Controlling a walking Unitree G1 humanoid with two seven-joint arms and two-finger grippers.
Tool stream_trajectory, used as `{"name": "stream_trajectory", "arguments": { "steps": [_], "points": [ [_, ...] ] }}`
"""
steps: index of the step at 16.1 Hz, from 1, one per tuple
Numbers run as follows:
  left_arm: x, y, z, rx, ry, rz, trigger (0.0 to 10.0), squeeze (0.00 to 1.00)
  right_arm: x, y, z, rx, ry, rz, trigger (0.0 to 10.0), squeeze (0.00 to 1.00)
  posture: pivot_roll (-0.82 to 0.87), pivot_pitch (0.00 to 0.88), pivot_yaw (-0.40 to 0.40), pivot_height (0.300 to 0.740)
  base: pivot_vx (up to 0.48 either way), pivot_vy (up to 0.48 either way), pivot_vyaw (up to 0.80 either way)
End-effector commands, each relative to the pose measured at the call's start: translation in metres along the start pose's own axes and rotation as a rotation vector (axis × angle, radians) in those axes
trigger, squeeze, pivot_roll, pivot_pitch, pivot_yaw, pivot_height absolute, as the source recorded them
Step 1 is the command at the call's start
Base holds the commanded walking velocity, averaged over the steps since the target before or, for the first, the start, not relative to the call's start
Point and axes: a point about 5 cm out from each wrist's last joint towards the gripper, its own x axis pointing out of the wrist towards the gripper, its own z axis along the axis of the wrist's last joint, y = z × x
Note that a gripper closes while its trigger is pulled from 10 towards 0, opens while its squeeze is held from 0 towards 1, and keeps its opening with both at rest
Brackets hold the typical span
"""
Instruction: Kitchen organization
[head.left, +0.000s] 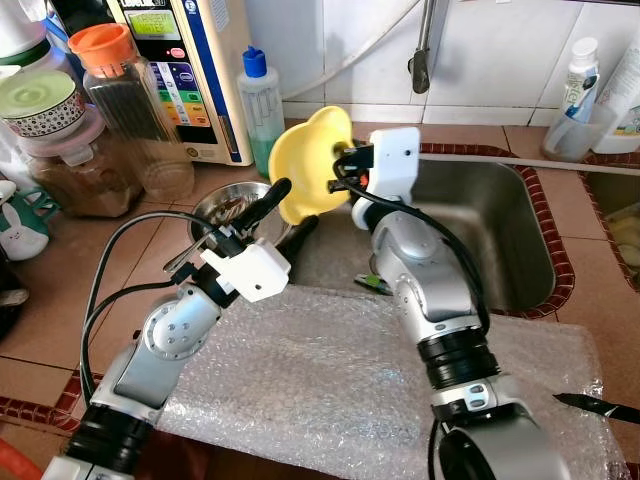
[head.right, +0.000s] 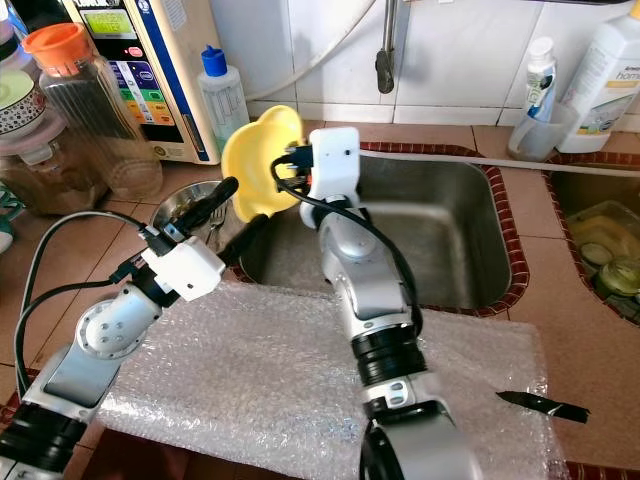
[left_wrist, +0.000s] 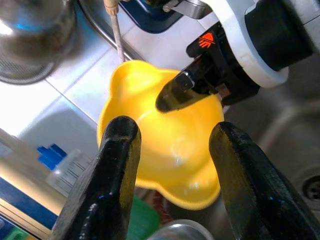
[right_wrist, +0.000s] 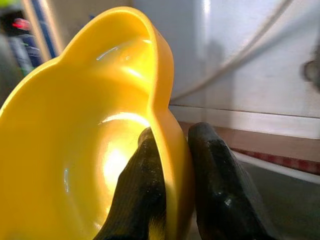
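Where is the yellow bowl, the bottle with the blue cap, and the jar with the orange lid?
yellow bowl (head.left: 305, 165), left eye view, on its outer wall, left of the right hand (head.left: 345, 168) pinching its rim.
bottle with the blue cap (head.left: 262, 115), left eye view, on its clear body.
jar with the orange lid (head.left: 101, 43), left eye view, on the lid.

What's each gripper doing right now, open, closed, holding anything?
Left gripper: open, empty, facing the yellow bowl.
Right gripper: shut on the yellow bowl's rim, over the sink.
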Motion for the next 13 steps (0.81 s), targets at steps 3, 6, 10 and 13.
{"name": "stream_trajectory", "arguments": {
  "steps": [3,6,10,13],
  "points": [
    [-0.004,-0.006,0.000,-0.064,-0.001,-0.053,10.0,1.00,0.001,-0.012,-0.003,-0.048,0.001,-0.060,0.0,0.00,-0.15,0.101,0.073,0.740,0.000,0.000,0.00],
    [-0.008,-0.013,-0.005,-0.091,0.035,-0.149,10.0,1.00,-0.005,-0.033,-0.014,-0.118,0.042,-0.143,0.0,0.00,-0.15,0.106,0.079,0.740,0.000,0.000,0.00],
    [-0.013,-0.019,-0.014,-0.173,0.100,-0.266,10.0,1.00,-0.022,-0.070,-0.043,-0.197,0.202,-0.274,0.0,0.00,-0.15,0.110,0.086,0.740,0.000,0.000,0.00],
    [-0.016,-0.019,-0.020,-0.209,0.141,-0.296,10.0,1.00,-0.033,-0.085,-0.059,-0.213,0.287,-0.317,0.0,0.00,-0.16,0.111,0.092,0.740,0.000,0.000,0.00]
  ]
}}
